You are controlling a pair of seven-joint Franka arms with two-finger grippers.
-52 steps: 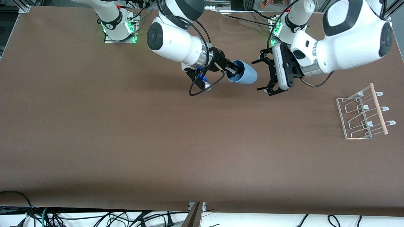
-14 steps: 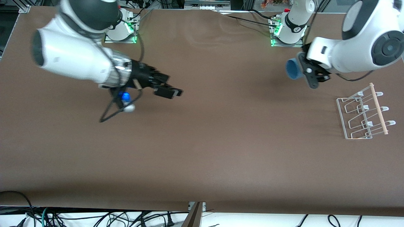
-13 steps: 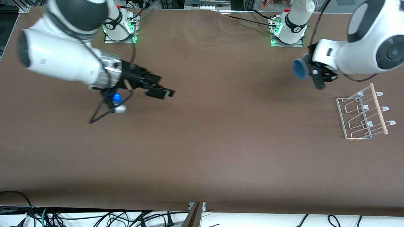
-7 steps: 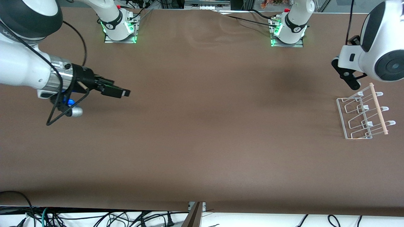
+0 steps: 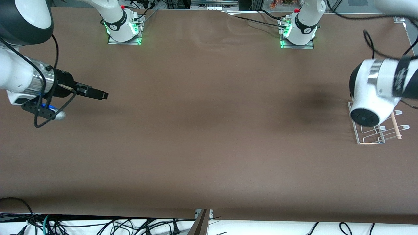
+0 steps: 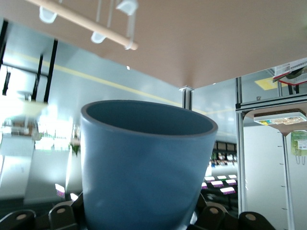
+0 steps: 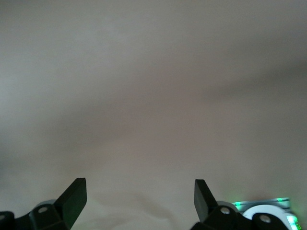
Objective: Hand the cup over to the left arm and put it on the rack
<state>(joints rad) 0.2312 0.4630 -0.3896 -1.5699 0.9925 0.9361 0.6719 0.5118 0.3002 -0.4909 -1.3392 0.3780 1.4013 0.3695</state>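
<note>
The light-blue cup (image 6: 144,163) fills the left wrist view, upside down between the jaws of my left gripper (image 6: 144,218), which is shut on it. In the front view the left arm (image 5: 375,94) hangs over the white wire rack (image 5: 370,139) and hides both the cup and the gripper. The rack's wooden dowel (image 6: 81,21) and loop prongs (image 6: 127,5) show past the cup's rim. My right gripper (image 5: 99,95) is over the table at the right arm's end. It stands open (image 7: 139,191) with nothing between its fingers.
The two arm bases (image 5: 124,29) (image 5: 298,31) stand along the table's edge farthest from the front camera. Loose cables (image 5: 98,225) lie below the edge nearest that camera. The brown table (image 5: 209,130) spreads bare between the two arms.
The left arm has taken the cup and swung with it to over the rack. The right arm has drawn back toward its own end of the table, gripper now open.
</note>
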